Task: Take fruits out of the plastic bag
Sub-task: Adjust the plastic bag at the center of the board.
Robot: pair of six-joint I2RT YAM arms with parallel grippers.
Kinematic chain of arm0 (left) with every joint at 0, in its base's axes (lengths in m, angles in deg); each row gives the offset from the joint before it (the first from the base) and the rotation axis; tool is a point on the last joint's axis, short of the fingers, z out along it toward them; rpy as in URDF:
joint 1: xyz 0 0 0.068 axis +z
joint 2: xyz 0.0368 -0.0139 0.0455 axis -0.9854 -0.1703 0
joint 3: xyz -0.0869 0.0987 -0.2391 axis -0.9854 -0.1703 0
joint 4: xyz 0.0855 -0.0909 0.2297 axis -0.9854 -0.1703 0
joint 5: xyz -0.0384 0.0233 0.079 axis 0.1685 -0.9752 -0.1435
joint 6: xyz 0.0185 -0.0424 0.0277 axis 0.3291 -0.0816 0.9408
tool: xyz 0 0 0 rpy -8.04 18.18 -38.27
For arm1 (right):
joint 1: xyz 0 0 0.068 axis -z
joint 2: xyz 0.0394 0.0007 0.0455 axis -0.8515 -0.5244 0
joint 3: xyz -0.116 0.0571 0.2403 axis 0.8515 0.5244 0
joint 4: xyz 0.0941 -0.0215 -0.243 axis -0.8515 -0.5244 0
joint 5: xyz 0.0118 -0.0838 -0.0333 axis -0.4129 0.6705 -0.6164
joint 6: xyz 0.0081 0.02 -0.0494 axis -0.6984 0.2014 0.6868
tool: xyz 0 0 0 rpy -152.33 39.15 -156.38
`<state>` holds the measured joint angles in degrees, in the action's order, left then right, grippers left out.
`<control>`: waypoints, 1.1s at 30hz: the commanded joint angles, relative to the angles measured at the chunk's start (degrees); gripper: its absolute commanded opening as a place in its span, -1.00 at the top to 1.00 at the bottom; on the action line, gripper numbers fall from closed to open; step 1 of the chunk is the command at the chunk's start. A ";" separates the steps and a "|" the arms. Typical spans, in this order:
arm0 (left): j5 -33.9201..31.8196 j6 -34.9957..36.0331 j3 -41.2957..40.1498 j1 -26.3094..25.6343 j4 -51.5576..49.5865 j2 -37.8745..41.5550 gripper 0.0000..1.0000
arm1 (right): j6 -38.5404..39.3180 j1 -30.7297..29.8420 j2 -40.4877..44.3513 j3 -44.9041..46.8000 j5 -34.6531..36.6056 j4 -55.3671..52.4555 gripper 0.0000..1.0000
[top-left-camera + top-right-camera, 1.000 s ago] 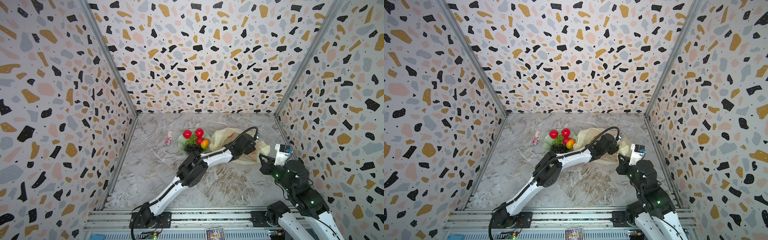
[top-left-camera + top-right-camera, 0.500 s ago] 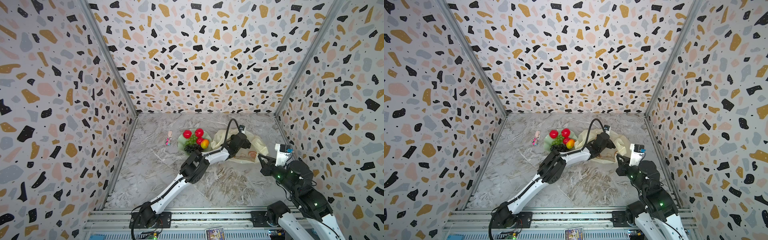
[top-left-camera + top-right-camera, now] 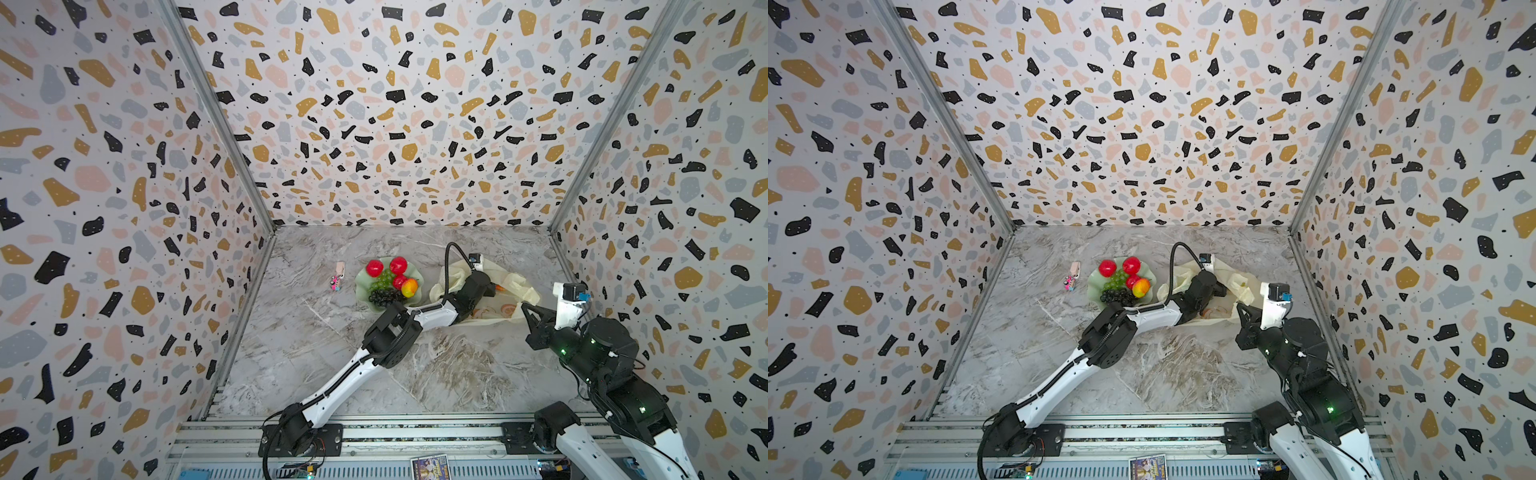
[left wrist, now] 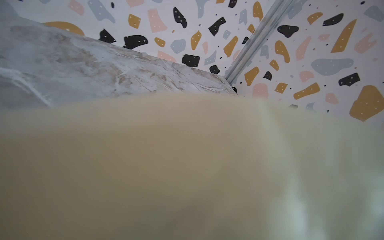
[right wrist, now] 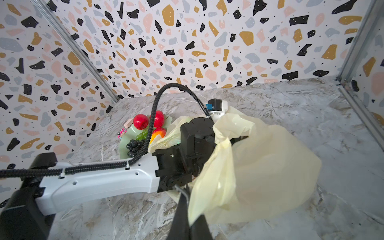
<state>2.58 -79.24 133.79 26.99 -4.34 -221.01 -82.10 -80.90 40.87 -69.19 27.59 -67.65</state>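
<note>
While the right gripper (image 3: 524, 308) pinches the crinkly pale-yellow plastic bag (image 3: 515, 286), centre-right in a top view, the left gripper (image 3: 491, 286) fishes inside.
Left wrist: blurred film, jaws unreadable. Right wrist: small toy fruits (image 5: 140, 121) fill a pale green wavy-rimmed plate (image 5: 123, 148), centre-left; next, likely clamp any left inside, withdraw.

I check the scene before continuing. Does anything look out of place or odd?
Only a tiny pink trinket lying on the table beside the green plate; it is no fruit. The plastic bag also covers most of the left wrist view. Nothing is spilled.
</note>
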 commanded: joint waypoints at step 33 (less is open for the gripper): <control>7.04 13.50 -49.13 0.38 42.72 28.82 0.57 | -16.72 -0.24 5.93 7.48 5.04 -7.72 1.00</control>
<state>10.12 -67.97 83.24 27.80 41.89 -192.29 -98.16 -80.90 47.10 -61.82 32.13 -74.63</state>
